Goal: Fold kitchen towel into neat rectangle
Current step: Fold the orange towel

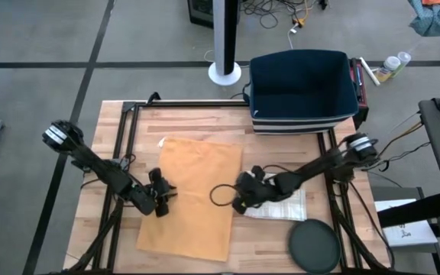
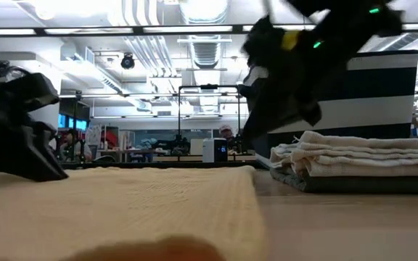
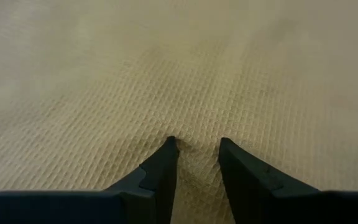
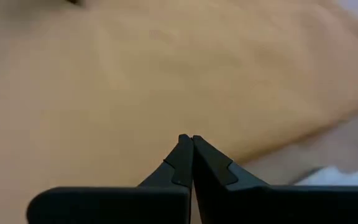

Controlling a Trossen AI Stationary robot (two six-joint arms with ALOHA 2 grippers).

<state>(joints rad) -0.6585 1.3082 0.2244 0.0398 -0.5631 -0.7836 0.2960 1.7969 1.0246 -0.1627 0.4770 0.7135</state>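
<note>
A tan waffle-weave kitchen towel (image 1: 193, 195) lies spread flat on the wooden table; it also shows in the low view (image 2: 144, 203). My left gripper (image 1: 166, 200) is down on the towel's left part, its fingers a little apart (image 3: 197, 146). My right gripper (image 1: 239, 202) is shut and empty (image 4: 192, 138). It hovers over the towel near the towel's right edge and stands raised above the table in the low view (image 2: 281, 94). My left gripper has both fingertips (image 3: 169, 146) down on the towel's flat top surface (image 3: 197, 134), left of its middle. The fingers slant down from the table's left. A narrow strip of cloth lies between them, not lifted. The towel lies flat on the table.
A stack of folded pale towels (image 1: 281, 206) lies under my right arm, right of the tan towel. A dark round disc (image 1: 315, 246) sits at the near right. A dark blue bin (image 1: 304, 92) stands at the far edge.
</note>
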